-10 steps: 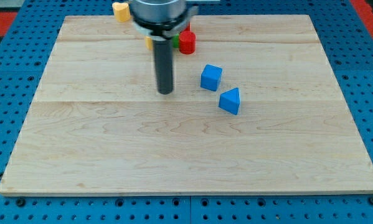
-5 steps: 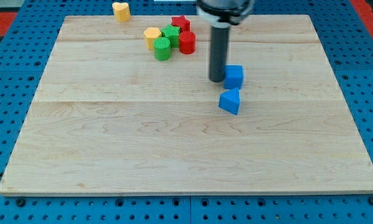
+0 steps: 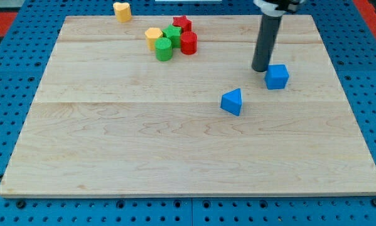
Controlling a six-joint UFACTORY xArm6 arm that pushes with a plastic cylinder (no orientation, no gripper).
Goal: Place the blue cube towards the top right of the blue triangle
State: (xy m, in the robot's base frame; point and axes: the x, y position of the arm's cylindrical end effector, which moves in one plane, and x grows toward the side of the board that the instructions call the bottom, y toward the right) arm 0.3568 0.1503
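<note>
My tip [image 3: 260, 69] is resting on the wooden board [image 3: 112, 144] in the right part of the far half, and the dark rod above it is rising out of the view's top. I am carrying no jaws at all, only this plain rod, so nothing is being clamped. No brand, label or writing is showing anywhere that I can read.

The blue cube [image 3: 277, 76] is sitting just beside my tip, on its right and a touch nearer; whether the two are touching I cannot tell. The blue triangle [image 3: 232, 102] is lying apart from both, nearer and to the left of my tip, so the cube is standing to the triangle's far right.

Well off to the left, near the far edge, a cluster is sitting packed together: a red star [image 3: 182, 24], a red cylinder [image 3: 188, 43], a green block [image 3: 172, 34] whose shape I cannot make out, a green cylinder [image 3: 164, 49] and a yellow block [image 3: 153, 36]. Farther left, at the far edge, another yellow block [image 3: 121, 10] is sitting alone. A blue perforated table [image 3: 5, 81] is showing around the board.
</note>
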